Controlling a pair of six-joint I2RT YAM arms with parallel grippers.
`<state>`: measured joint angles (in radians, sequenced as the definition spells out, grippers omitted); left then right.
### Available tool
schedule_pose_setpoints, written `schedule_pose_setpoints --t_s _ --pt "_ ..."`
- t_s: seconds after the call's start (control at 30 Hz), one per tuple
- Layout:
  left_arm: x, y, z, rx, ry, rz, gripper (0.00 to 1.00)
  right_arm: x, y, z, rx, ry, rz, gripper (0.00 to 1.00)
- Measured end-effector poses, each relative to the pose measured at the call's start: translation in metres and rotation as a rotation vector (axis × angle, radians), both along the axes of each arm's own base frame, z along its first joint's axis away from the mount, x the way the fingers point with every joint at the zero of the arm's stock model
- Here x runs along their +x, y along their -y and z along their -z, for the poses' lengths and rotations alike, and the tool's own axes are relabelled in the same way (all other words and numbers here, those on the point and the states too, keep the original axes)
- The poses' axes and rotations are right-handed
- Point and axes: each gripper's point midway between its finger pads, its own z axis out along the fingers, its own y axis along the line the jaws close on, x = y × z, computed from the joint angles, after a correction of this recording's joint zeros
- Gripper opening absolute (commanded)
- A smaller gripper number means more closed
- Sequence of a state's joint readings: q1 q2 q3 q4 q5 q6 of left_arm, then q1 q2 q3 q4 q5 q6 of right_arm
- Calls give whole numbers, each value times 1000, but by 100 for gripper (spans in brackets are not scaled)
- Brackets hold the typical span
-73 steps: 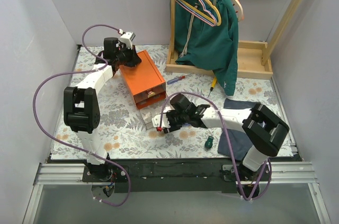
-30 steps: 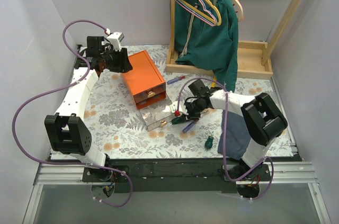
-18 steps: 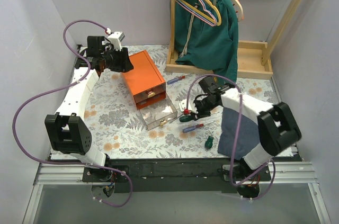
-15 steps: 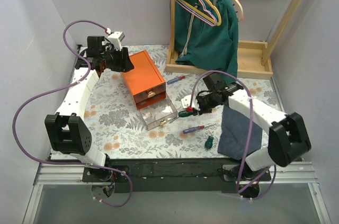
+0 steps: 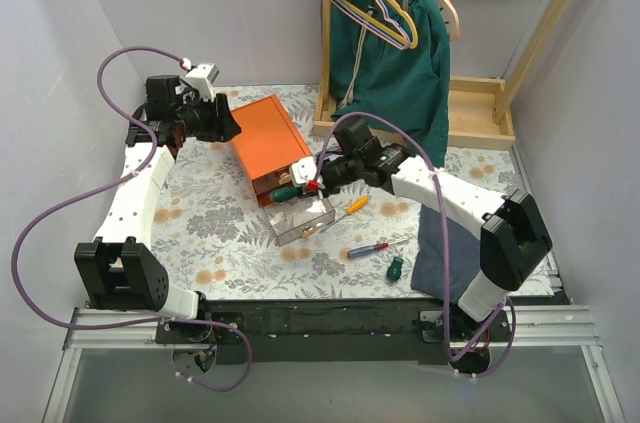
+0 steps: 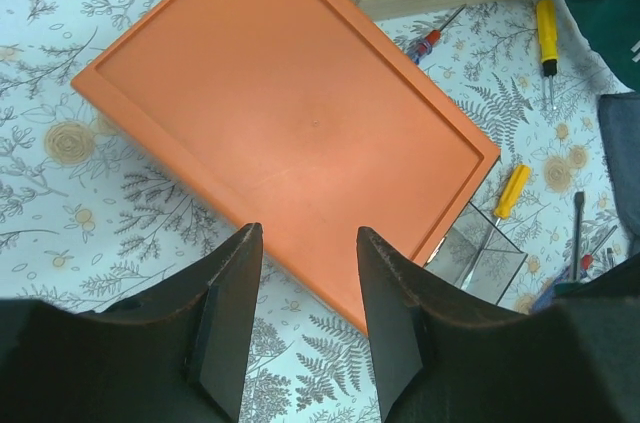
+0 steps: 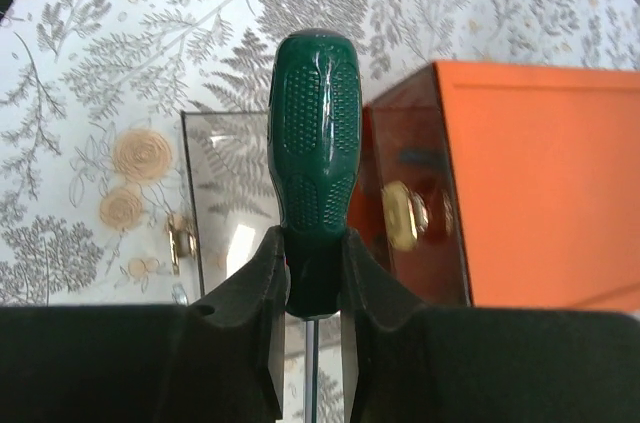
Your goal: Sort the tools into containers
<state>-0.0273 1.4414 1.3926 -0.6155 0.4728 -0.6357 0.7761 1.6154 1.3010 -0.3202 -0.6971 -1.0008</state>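
R gripper point(image 7: 312, 273) is clamped tight on the green scrdrvr point(image 7: 312, 143), down at the thin neck of the handle. The fat end sticks out in front, over the back part of the open low drawer point(image 7: 200, 193), right by the top drawer point(image 7: 400, 208).

What may go wrong: the grip is only on the thin neck, so the tool may swing or slip. If the fingers let go here, the fat end may hit the top drawer's front or the clear wall & bounce out on the table point(image 5: 230, 233). The metal shaft runs down between & below the fingers, so it may catch on the rim. A bump may also push the orange cabinet point(image 5: 268, 143), bc the L gripper point(image 6: 307, 243) just hangs over its lid w/ fingers apart, holding nothing.

Boxes: low drawer is pulled out, & I see no tool in the part that shows. Top drawer is shut; can't tell what's inside. A yellow scrdrvr point(image 5: 355, 205) lies on the table just beside the low drawer, not in it.
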Motion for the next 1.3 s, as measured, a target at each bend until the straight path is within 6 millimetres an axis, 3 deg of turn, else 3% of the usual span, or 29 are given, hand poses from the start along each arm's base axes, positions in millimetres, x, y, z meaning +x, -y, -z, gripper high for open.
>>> schedule_pose_setpoints --t_s 0.3,0.63,0.83,0.93,1.0,1.07,1.13,1.3 --pt "-11 -21 3 -4 -8 -51 43 -32 -33 33 -25 -28 -160 1" --pt "-17 -33 10 -4 -30 -83 43 -24 -49 57 -66 15 -274 1" --pt "-20 -37 15 -6 -50 -90 43 -24 -48 76 -95 19 -312 1" --pt "-21 -38 15 -4 -51 -90 43 -25 -47 85 -107 22 -327 7" --pt "-21 -38 15 -4 -52 -90 43 -25 -46 87 -112 32 -337 21" --pt "-21 -39 15 -4 -51 -91 43 -25 -46 87 -112 35 -338 27" --pt "-21 -40 15 -4 -51 -94 43 -24 -47 87 -113 34 -333 27" --pt "-20 -40 15 -10 -50 -93 43 -15 -52 88 -95 64 -299 14"
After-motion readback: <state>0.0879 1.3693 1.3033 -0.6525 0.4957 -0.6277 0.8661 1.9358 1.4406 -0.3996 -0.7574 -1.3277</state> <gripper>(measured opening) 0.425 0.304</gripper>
